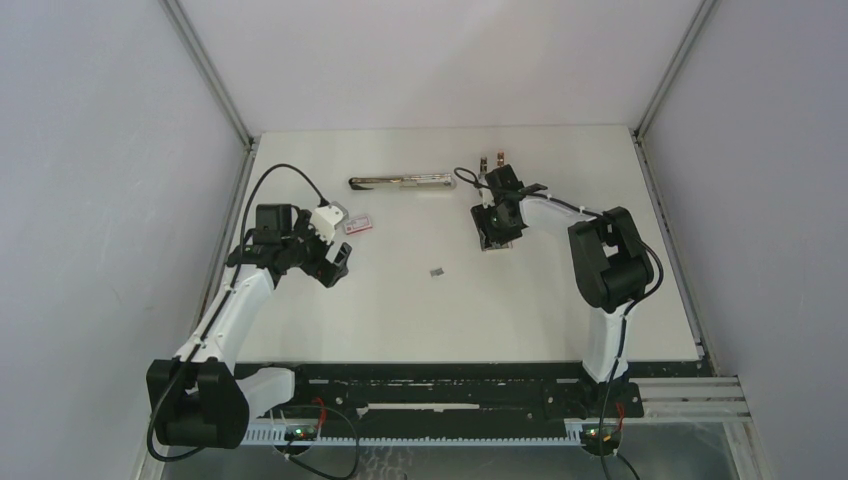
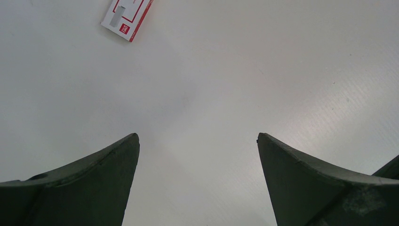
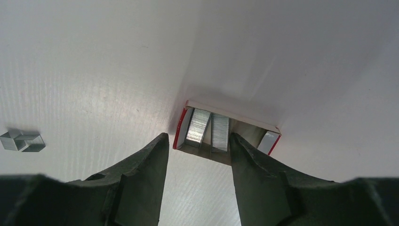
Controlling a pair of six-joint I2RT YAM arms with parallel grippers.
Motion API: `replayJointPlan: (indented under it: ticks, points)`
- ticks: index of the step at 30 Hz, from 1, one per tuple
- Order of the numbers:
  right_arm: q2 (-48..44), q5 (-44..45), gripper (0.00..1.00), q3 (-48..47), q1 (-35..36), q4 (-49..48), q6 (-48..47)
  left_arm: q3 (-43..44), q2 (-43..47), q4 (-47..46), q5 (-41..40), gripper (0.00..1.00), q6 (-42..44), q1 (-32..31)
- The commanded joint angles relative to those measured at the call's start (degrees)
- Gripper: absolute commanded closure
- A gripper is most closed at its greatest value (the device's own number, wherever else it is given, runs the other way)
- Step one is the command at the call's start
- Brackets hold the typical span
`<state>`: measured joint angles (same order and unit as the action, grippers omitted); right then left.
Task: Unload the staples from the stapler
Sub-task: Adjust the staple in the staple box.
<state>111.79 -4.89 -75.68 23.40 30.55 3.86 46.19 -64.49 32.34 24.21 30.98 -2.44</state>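
The right jaws stand half spread at the left end of an open staple box [image 3: 230, 109], with two staple strips [image 3: 219, 132] between their tips. Whether they pinch anything cannot be told. Loose staples [image 3: 21, 141] lie on the table [image 3: 94, 70] to their left. The stapler [image 1: 400, 182] lies opened flat farther back. The left jaws gape wide above the table, near a pink-and-white box [image 2: 127, 16].

The white table [image 1: 560, 300] carries 1 long silver stapler [image 1: 400, 182] far centre, a pink-and-white box [image 1: 357, 224] at left, loose staples [image 1: 437, 271] mid-table, and an open red-edged tray [image 3: 179, 134] holding 2 staple strips [image 3: 219, 132] at right.
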Motion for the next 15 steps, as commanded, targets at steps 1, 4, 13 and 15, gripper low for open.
replayJointPlan:
  ticks: [1,4,13,15]
  points:
    - [0.03,1.21,0.5,0.09,0.66,-1.32,0.8,0.38,0.04,-0.21,0.67,0.0,0.48,0.55]
    - [-0.04,1.7,0.51,0.09,0.9,-1.5,0.57,0.34,0.0,-0.24,0.67,0.0,0.48,0.52]
    - [0.06,3.19,0.53,-0.3,1.39,-1.59,0.1,0.38,-0.04,-0.17,0.75,0.0,0.48,0.55]
    - [0.17,3.39,0.53,-0.34,1.48,-1.58,0.03,0.39,-0.05,-0.26,0.75,0.0,0.49,0.55]
